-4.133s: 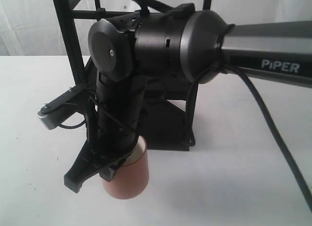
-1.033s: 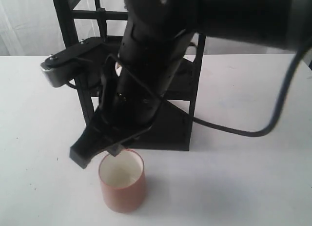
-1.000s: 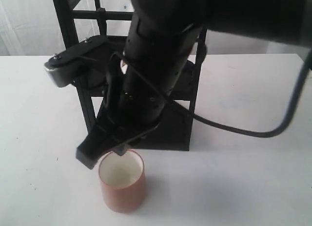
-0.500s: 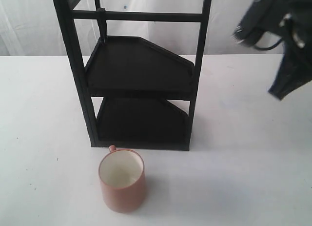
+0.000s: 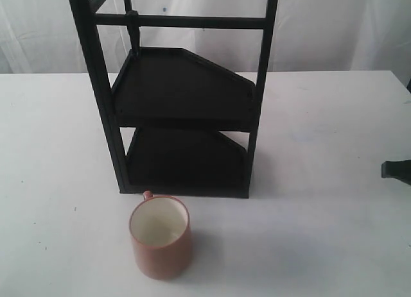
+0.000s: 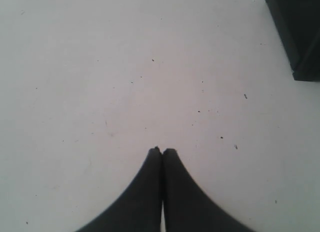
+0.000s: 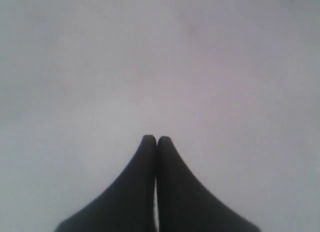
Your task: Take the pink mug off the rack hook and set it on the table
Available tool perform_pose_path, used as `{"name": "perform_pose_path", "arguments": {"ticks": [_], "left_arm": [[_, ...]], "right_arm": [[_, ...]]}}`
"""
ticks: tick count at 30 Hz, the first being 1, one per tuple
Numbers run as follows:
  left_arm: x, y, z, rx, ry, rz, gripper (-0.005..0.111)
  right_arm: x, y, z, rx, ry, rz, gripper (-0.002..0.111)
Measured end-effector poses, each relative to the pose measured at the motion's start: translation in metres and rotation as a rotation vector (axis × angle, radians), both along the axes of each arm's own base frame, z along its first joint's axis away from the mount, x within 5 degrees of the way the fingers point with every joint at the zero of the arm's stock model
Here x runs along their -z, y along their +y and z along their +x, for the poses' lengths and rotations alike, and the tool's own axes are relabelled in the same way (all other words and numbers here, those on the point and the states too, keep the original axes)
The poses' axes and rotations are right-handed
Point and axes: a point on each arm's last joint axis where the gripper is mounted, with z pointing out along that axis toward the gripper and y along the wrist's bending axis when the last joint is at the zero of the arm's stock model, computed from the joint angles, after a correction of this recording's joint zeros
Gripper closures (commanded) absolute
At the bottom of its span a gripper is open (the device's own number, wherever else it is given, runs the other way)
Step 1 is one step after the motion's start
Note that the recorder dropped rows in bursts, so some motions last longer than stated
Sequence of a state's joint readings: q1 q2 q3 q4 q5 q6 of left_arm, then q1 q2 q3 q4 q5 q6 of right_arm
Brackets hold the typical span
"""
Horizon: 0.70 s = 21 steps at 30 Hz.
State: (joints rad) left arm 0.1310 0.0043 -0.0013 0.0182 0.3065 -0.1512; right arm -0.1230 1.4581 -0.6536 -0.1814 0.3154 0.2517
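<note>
The pink mug (image 5: 160, 237) stands upright on the white table (image 5: 308, 246), just in front of the black rack (image 5: 183, 104), its cream inside showing and its thin handle toward the rack. The rack hook (image 5: 133, 22) juts from the top crossbar, bare. My left gripper (image 6: 162, 150) is shut with nothing in it, above speckled tabletop (image 6: 125, 66); it does not appear in the exterior view. My right gripper (image 7: 152, 138) is shut and empty over plain white surface. Only a dark tip of the right arm (image 5: 397, 170) shows at the right edge of the exterior view.
The rack has two angled black shelves, the upper (image 5: 186, 85) and the lower (image 5: 186, 159). A corner of the rack's base (image 6: 297, 31) appears in the left wrist view. White curtain hangs behind the table.
The right arm, which hung over the mug earlier, has let it go and pulled away to the right, dropping almost out of the exterior view. The mug stays put.
</note>
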Motion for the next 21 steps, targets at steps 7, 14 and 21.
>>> {"name": "perform_pose_path", "arguments": {"ticks": [7, 14, 21], "left_arm": [[0.000, 0.000, 0.000, 0.000, 0.000, 0.000, 0.107], [0.000, 0.000, 0.000, 0.000, 0.000, 0.000, 0.107], [0.000, 0.000, 0.000, 0.000, 0.000, 0.000, 0.107]], "right_arm": [[-0.061, 0.012, -0.050, 0.091, -0.598, 0.119, 0.108], [-0.101, 0.028, -0.111, -0.053, -1.003, 0.068, 0.108], [-0.107, 0.033, -0.152, -0.072, -1.039, 0.044, 0.108]]}}
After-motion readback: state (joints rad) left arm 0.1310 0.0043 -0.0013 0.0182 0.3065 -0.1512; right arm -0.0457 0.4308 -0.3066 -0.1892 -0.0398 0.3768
